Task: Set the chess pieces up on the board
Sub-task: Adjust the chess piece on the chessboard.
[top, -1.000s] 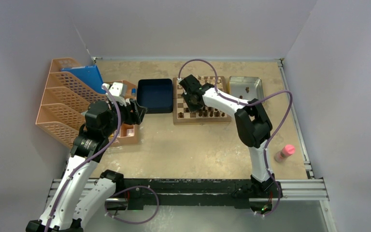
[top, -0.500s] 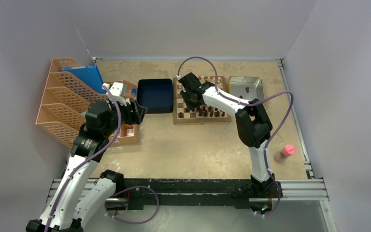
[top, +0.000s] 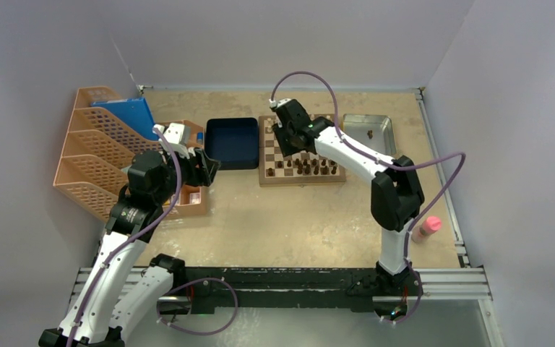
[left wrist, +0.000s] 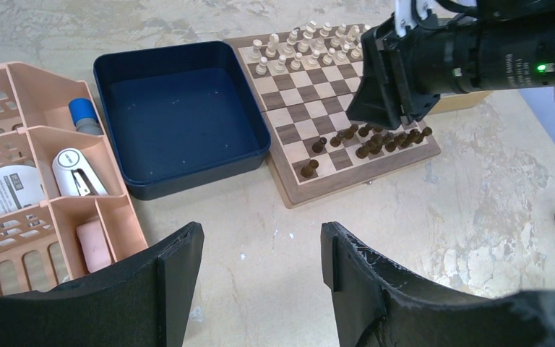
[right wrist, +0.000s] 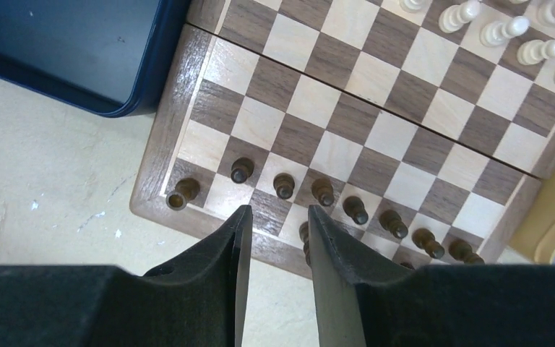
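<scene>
A mottled beige counter [top: 289,217] is enclosed by pale walls, and the board [right wrist: 376,123] lies flat on it directly beneath the right gripper [right wrist: 278,215]. Light and dark brown squares are framed by a mid-brown border. The chess pieces [right wrist: 284,185], tiny and dark brown, are ranged along the edge of the board nearest this gripper: a slanting line just ahead of its fingertips and one at the corner to their left. The fingers are parted by a narrow gap and nothing is clamped. One dark piece is seen in that gap close to the right finger, and contact cannot be judged. Cream pieces [right wrist: 506,30] are lined up at the edge farthest from the gripper. A dark blue tray [right wrist: 58,43] touches the board on the gripper's left; a silver metal tray [top: 377,124] sits beyond the opposite edge. The left gripper [left wrist: 260,238] is spread wide and empty above bare counter, with an orange organiser [left wrist: 36,144] to its left.
</scene>
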You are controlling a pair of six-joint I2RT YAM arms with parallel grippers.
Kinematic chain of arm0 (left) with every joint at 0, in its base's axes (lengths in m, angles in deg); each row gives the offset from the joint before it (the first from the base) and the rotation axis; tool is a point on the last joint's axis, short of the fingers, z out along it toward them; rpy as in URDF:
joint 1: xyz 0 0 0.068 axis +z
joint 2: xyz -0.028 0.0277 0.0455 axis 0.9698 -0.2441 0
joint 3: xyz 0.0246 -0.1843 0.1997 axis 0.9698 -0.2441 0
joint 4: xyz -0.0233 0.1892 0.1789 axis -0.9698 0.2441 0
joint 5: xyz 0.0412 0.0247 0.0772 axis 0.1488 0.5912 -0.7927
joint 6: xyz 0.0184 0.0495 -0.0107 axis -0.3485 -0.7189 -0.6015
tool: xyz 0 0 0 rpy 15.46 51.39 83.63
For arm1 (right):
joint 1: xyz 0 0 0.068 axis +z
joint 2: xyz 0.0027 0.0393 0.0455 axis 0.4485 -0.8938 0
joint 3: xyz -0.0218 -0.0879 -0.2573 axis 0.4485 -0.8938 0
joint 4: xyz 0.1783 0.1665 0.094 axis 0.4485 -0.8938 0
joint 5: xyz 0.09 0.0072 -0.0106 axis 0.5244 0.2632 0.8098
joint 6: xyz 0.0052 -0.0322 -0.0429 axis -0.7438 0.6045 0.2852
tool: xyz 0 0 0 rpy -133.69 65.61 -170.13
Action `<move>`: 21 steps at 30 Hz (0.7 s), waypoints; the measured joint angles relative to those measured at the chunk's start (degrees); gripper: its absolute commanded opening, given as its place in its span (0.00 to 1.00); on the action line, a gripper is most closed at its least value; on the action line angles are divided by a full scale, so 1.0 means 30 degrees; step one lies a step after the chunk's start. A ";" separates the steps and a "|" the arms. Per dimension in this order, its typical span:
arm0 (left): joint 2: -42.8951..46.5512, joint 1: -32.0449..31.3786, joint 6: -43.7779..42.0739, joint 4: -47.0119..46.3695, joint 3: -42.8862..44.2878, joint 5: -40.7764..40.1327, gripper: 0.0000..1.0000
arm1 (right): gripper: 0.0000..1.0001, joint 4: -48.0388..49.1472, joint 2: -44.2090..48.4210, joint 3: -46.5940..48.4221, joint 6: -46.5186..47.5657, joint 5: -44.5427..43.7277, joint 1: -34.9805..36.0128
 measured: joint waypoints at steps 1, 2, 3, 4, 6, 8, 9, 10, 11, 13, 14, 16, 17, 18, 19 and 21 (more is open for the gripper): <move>0.0000 0.0000 0.0000 0.0000 0.0000 0.0000 0.61 | 0.37 -0.0007 0.0328 -0.0124 -0.0058 -0.0051 0.0000; 0.0000 0.0000 0.0000 0.0000 0.0000 0.0000 0.61 | 0.38 0.0000 0.0539 -0.0248 -0.0102 -0.0058 0.0000; 0.0000 0.0000 0.0000 0.0007 0.0000 0.0007 0.61 | 0.38 0.0007 0.0678 -0.0386 -0.0131 -0.0080 0.0000; 0.0000 0.0000 0.0000 0.0007 0.0000 0.0007 0.61 | 0.39 0.0007 0.0801 -0.0605 -0.0160 -0.0117 0.0000; 0.0000 0.0000 0.0007 0.0000 0.0000 0.0015 0.61 | 0.40 -0.0051 0.0969 -0.1115 -0.0255 -0.0168 0.0000; 0.0000 0.0000 0.0000 0.0000 0.0000 0.0036 0.61 | 0.41 -0.0102 0.0969 -0.1603 -0.0277 -0.0197 0.0000; 0.0000 0.0000 0.0007 0.0000 0.0000 0.0036 0.61 | 0.41 -0.0146 0.0969 -0.1843 -0.0284 -0.0211 0.0000; 0.0000 0.0000 0.0000 0.0000 0.0000 0.0036 0.61 | 0.41 -0.0219 0.0969 -0.2062 -0.0284 -0.0219 0.0000; 0.0000 0.0000 0.0007 0.0000 0.0000 0.0036 0.61 | 0.42 -0.0240 0.0969 -0.2259 -0.0291 -0.0226 0.0000; 0.0000 0.0000 0.0007 0.0000 0.0000 0.0036 0.61 | 0.43 -0.0313 0.0969 -0.2506 -0.0328 -0.0262 0.0000; 0.0000 0.0000 0.0007 0.0000 0.0000 0.0036 0.61 | 0.43 -0.0364 0.0969 -0.2557 -0.0335 -0.0299 0.0000; 0.0000 0.0000 0.0000 0.0000 0.0000 0.0036 0.61 | 0.43 -0.0386 0.0969 -0.2579 -0.0335 -0.0444 0.0000; 0.0000 0.0000 0.0000 0.0000 0.0000 0.0044 0.61 | 0.43 -0.0364 0.0969 -0.2579 -0.0335 -0.0517 0.0000; 0.0000 0.0000 0.0000 0.0000 0.0000 0.0044 0.61 | 0.43 -0.0364 0.0969 -0.2579 -0.0335 -0.0554 0.0000; 0.0000 0.0000 0.0000 0.0000 0.0000 0.0044 0.61 | 0.43 -0.0372 0.0969 -0.2579 -0.0335 -0.0554 0.0000; 0.0000 0.0000 0.0000 0.0000 0.0000 0.0044 0.61 | 0.43 -0.0364 0.0969 -0.2579 -0.0335 -0.0554 0.0000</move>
